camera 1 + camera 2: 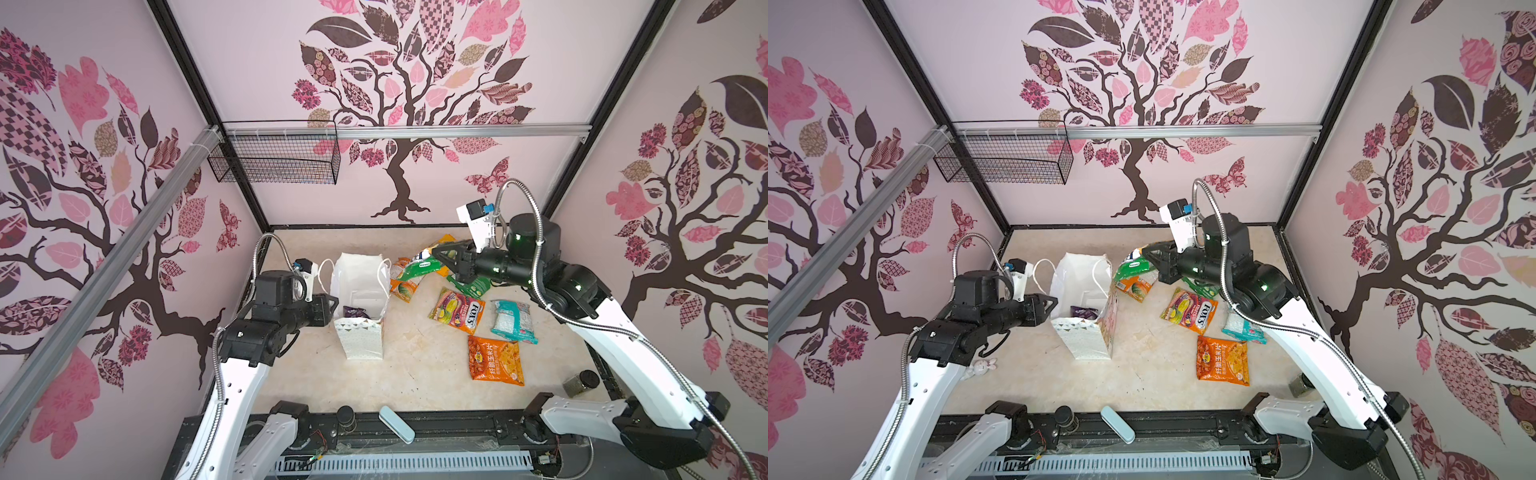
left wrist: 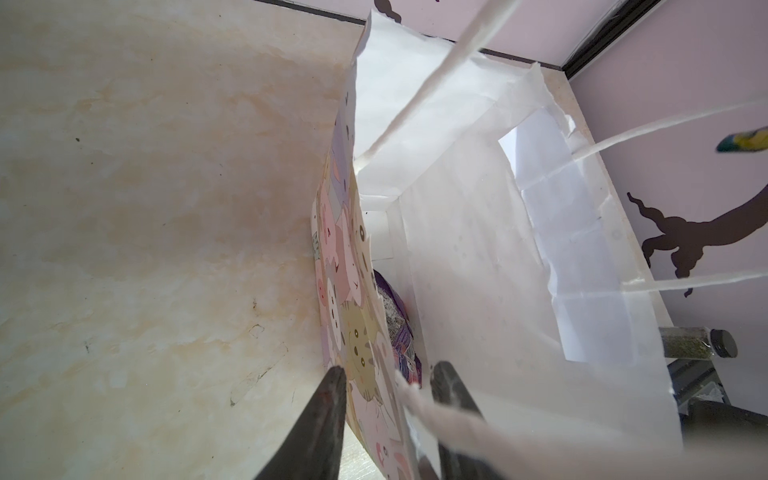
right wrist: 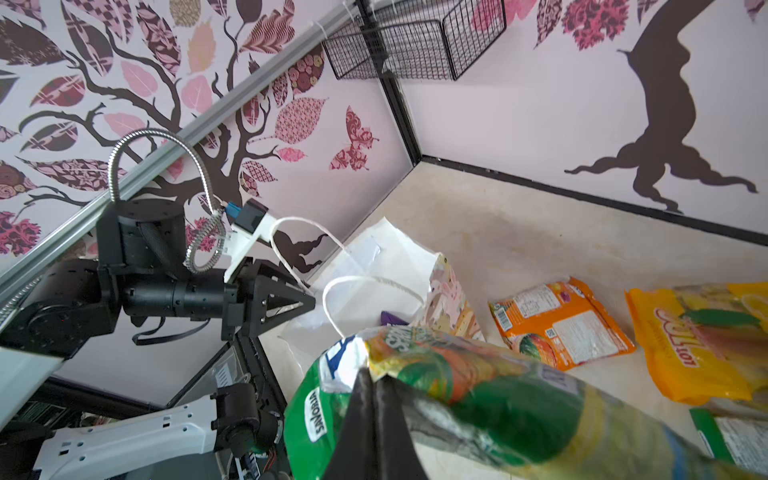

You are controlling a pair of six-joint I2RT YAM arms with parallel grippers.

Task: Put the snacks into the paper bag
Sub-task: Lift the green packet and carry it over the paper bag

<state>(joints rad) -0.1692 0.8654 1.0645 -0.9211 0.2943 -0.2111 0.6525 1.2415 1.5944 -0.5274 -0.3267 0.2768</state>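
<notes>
The right gripper (image 3: pixel 374 384) is clenched on one edge of the green packet (image 1: pixel 417 266). The packet hangs just right of the paper bag (image 1: pixel 359 343), near the centre of both top views. It seems to be off the table, above an orange packet (image 1: pixel 403 289). The bag stands upright left of centre with its mouth open and a purple packet (image 1: pixel 354 311) already at the bottom. The left gripper (image 2: pixel 386 382) has its jaws parted astride the bag's left wall, one finger inside and one outside, not pinching the paper.

The main risk is at the bag's right rim. The green packet is long and floppy and is held by one end, so its free end droops. In the right wrist view a cord handle (image 3: pixel 365 282) loops up between the packet and the mouth. If the packet comes in low, it will probably catch that cord or the rim and push the light bag sideways. The left jaws only bracket the wall, so the bag could slide or fold between them, and the mouth could collapse.

The glossy film may also slip out of the thin pinch. A release too early would drop the packet outside, among the FOX'S packet (image 1: pixel 457 311) and the others still on the table.
</notes>
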